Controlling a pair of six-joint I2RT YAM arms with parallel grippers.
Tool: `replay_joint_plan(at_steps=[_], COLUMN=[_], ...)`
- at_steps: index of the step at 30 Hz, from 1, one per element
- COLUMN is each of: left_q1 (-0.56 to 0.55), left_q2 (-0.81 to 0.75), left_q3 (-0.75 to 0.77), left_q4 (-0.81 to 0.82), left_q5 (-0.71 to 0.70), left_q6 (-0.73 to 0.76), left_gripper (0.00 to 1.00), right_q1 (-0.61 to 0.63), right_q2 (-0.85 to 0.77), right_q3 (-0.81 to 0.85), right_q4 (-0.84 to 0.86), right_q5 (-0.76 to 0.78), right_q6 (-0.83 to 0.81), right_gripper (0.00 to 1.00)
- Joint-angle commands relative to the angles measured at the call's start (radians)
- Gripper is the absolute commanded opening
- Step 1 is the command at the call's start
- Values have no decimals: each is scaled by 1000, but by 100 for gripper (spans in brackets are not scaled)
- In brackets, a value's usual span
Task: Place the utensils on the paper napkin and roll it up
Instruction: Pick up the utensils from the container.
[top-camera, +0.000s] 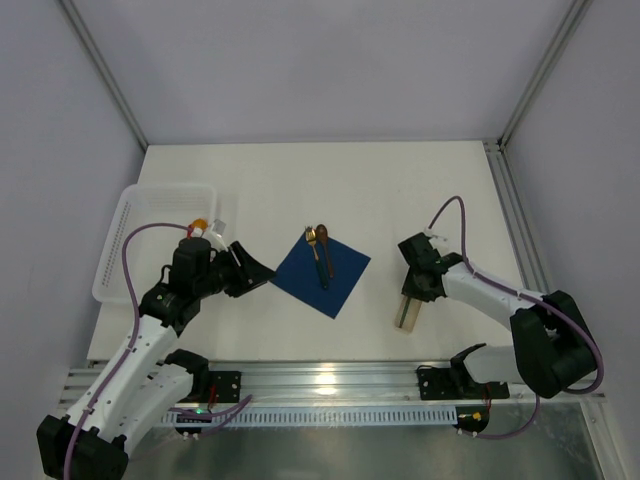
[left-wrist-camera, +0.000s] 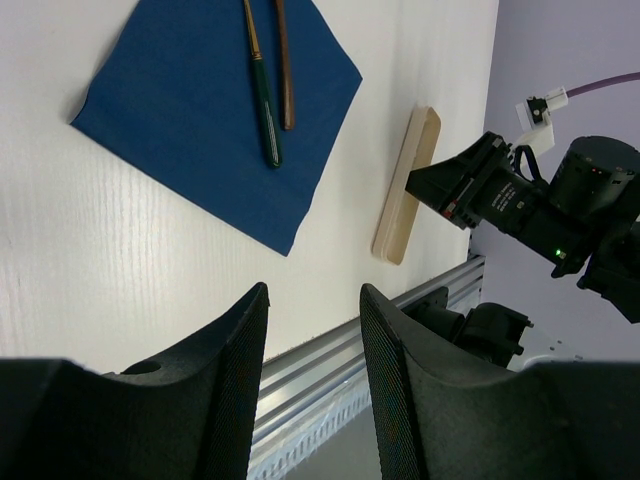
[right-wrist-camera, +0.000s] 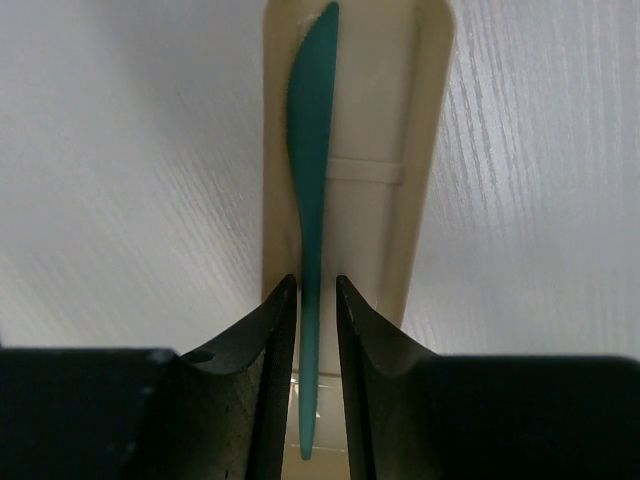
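Utensils (left-wrist-camera: 265, 110) lie on the blue napkin (left-wrist-camera: 180, 110). Our left tool (left-wrist-camera: 313, 300) is open and empty. Our right tool (right-wrist-camera: 317, 285) pinches a green knife (right-wrist-camera: 312, 130) in a beige tray (right-wrist-camera: 425, 150).

napkin (left-wrist-camera: 190, 110): navy | knife (right-wrist-camera: 312, 150): teal | holder (right-wrist-camera: 365, 220): beige | first utensil (left-wrist-camera: 262, 100): dark green, gold | second utensil (left-wrist-camera: 284, 70): copper-brown

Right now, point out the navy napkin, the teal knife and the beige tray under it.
navy napkin (top-camera: 345, 275), top view, bare right part of the sheet.
teal knife (right-wrist-camera: 308, 130), right wrist view, middle of the blade.
beige tray (right-wrist-camera: 428, 150), right wrist view, its right rim.
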Motion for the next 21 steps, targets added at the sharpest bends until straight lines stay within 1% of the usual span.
replay_joint_plan(at_steps=[1,3,6,7,9,10,13,17,21], left_q1=[-3,-3,-3,-3,-3,-3,-3,-3,-3], left_q2=[-1,-1,-4,-5,-4,-4,-5,-2,-1], left_q3=[35,34,34,32,34,35,34,31,28], left_q4=[12,11,9,11,9,11,14,20,23], left_q5=[14,14,11,11,11,11,12,12,11], left_q6=[18,18,13,13,13,11,8,5,4], left_gripper=[44,44,44,44,44,44,44,44,44], right_q1=[-12,-16,-19,-19,-19,-19,-19,-19,-19], right_q2=[23,35,43,39,22,14,-24,-86,-141], right_q3=[-9,-13,-12,-12,-12,-10,-1,23,91], right_q4=[37,37,27,26,15,6,-14,-34,-84], right_q5=[11,9,17,20,29,35,64,77,65], right_q6=[-12,-12,-20,-23,-29,-34,-49,-75,-115], right_gripper=[26,25,21,17,14,10,4,4,4])
